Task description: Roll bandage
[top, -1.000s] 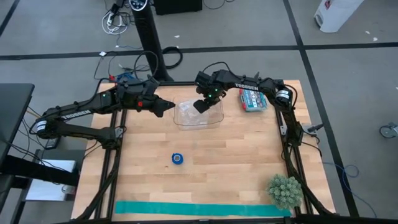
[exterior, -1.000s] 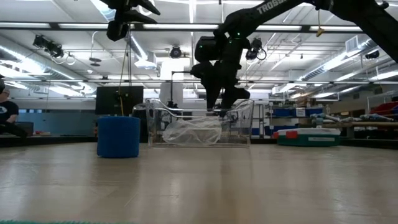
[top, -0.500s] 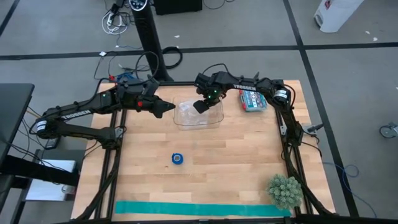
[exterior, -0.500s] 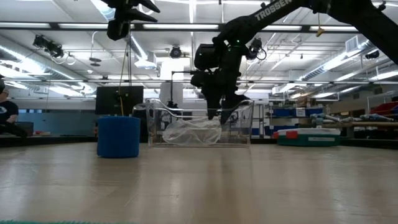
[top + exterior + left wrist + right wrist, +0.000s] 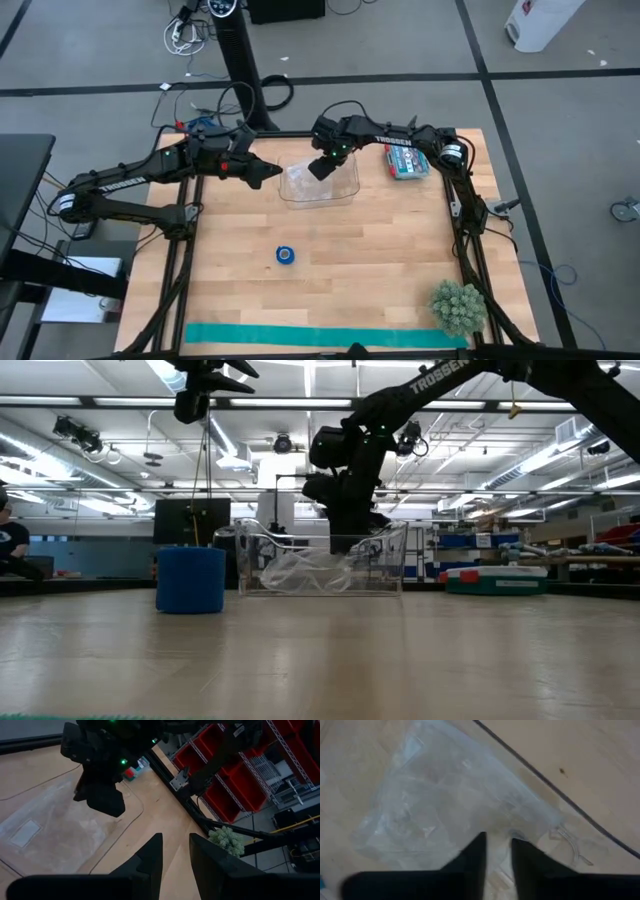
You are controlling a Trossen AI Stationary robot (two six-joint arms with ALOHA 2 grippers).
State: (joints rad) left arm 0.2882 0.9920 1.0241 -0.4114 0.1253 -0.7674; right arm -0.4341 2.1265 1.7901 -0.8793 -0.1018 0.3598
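The right gripper (image 5: 320,168) hangs over the clear, open-topped plastic bin (image 5: 319,183) at the far middle of the light wooden table (image 5: 370,250), its fingers pointing down into the bin. In the right wrist view its two dark fingers (image 5: 472,855) stand almost together, a narrow slit between them, and nothing sits in that slit. Just beyond the fingertips lies a crumpled clear plastic bag (image 5: 440,815) on the bin's floor; whether the tips touch it cannot be told.

The left gripper (image 5: 270,174) hovers just beside the bin's left wall, raised above the table. Its jaws are also nearly closed, with only a thin gap, and they hold nothing.

The bandage (image 5: 285,255), a small royal-blue cylinder roll of fabric, stands upright on the bare table, well apart from both pairs of jaws, on the near side of the bin and roughly between the two grippers' lines. In the low view it (image 5: 190,579) stands to one side of the bin (image 5: 322,560).

A long teal-green strip (image 5: 320,336) lies flat along the near edge, with a spiky green ball (image 5: 458,307) at its right end. A flat teal and red packet (image 5: 405,160) lies beyond the right gripper, by the far right corner.
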